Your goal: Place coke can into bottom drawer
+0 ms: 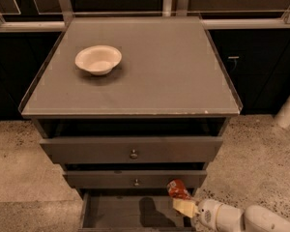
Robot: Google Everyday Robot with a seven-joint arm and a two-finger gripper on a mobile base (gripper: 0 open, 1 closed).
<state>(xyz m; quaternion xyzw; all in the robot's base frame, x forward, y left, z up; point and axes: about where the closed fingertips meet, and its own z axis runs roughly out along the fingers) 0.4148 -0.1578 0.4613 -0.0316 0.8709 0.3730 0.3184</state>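
Note:
The coke can [177, 189] is red, tilted, and held at the right side of the open bottom drawer [121, 211], just below the middle drawer's front. My gripper [182, 202] comes in from the lower right on a white arm and is shut on the can, its pale fingers [185, 207] under it. The bottom drawer is pulled out; its dark tray floor shows, with the can's shadow on it. The can hangs above the tray's right part.
A white bowl [98, 59] sits on the grey cabinet top [174, 71] at the left. Two wider drawers with round knobs [134, 154] are above the bottom one, the top one slightly ajar. Speckled floor surrounds the cabinet; a white post [289, 108] stands at right.

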